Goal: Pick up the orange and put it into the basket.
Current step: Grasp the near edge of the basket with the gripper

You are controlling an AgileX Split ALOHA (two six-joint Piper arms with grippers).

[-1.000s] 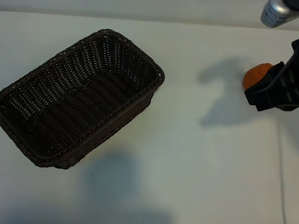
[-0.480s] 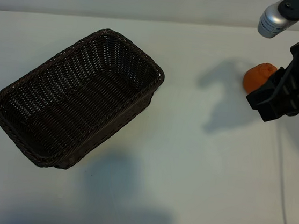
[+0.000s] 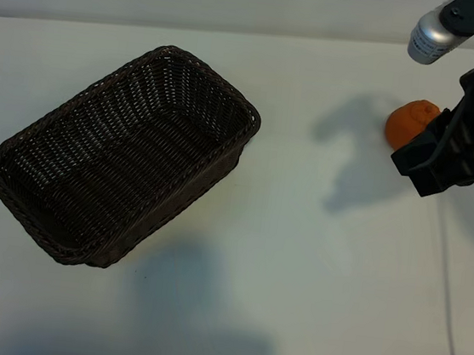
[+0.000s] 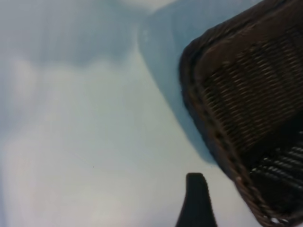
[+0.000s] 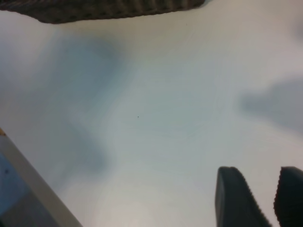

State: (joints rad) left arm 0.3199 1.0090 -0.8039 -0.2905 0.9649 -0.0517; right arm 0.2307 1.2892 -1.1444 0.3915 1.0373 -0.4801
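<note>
A plain white counter [image 3: 295, 270] carries soft grey shadows. A thin dark cable [image 3: 448, 313] trails across it at the right side.

The orange [image 3: 409, 121], small, round and bright, sits on the white tabletop at far right, partly hidden. The basket [image 3: 121, 154], dark-brown wicker, rectangular with a braided rim, lies empty, diagonally, well apart at left.
</note>
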